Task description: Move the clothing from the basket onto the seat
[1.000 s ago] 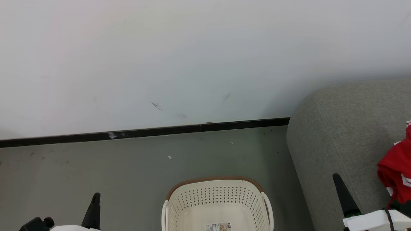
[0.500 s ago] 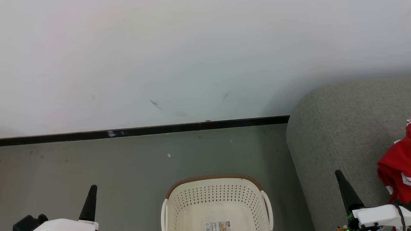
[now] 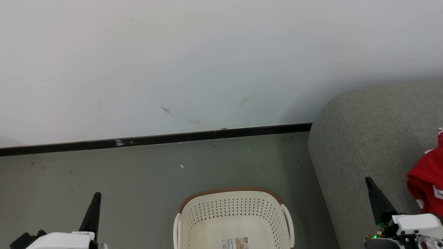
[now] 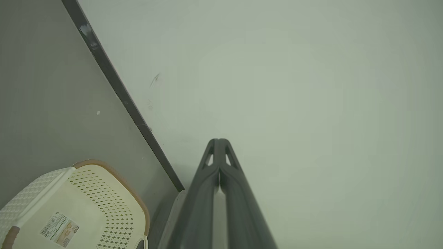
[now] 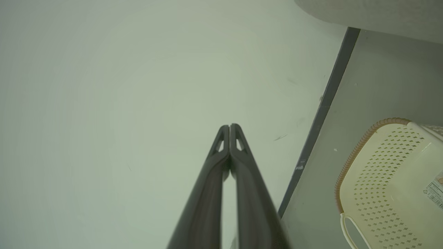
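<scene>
Red, white-trimmed soft garment (image 3: 427, 185) lies on the grey textured-fabric sofa (image 3: 367, 131), apart from the cream perforated plastic basket (image 3: 235, 211). Left gripper (image 4: 218, 141) and right gripper (image 5: 229, 127): jaws pressed together, empty. Risk: the nearby right gripper snagging the garment floorward.

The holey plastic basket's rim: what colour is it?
Brown woven-look rim on the cream-white basket; head view shows it best.

Basket (image 3: 235, 209) partly below head view's bottom edge, clothing (image 3: 426, 185) partly past the right.

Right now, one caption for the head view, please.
White basket on the floor; red clothing lies on the grey seat.
</scene>
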Motion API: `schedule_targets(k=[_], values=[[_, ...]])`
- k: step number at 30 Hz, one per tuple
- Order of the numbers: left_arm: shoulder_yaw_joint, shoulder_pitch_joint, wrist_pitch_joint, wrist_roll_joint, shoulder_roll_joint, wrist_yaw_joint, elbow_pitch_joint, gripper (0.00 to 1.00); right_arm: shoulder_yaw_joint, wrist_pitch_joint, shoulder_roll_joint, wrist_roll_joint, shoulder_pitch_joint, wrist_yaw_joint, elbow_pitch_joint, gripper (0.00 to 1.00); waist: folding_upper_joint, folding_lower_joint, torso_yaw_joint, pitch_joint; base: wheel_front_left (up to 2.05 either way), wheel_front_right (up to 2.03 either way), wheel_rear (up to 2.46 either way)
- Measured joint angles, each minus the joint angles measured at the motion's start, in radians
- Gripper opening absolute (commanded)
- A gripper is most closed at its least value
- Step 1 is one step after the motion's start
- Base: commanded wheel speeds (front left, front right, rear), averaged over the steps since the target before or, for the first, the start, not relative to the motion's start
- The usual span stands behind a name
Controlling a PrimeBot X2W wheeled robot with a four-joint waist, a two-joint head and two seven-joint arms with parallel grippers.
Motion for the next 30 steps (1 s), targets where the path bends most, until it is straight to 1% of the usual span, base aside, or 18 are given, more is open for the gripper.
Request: schedule_targets(k=[8, 30], values=[[0.022, -0.013, 0.025, -0.097, -0.005, -0.027, 0.016, 0.00, 0.000, 0.017, -0.009, 0.127, -0.039, 0.000, 0.021, 0.00, 0.0000, 0.0000, -0.001, 0.003, 0.00, 0.00, 0.00], [0.027, -0.029, 0.025, -0.105, -0.007, -0.034, 0.027, 0.00, 0.000, 0.018, -0.009, 0.130, -0.038, 0.000, 0.035, 0.00, 0.0001, -0.0002, -0.001, 0.003, 0.00, 0.00, 0.00]])
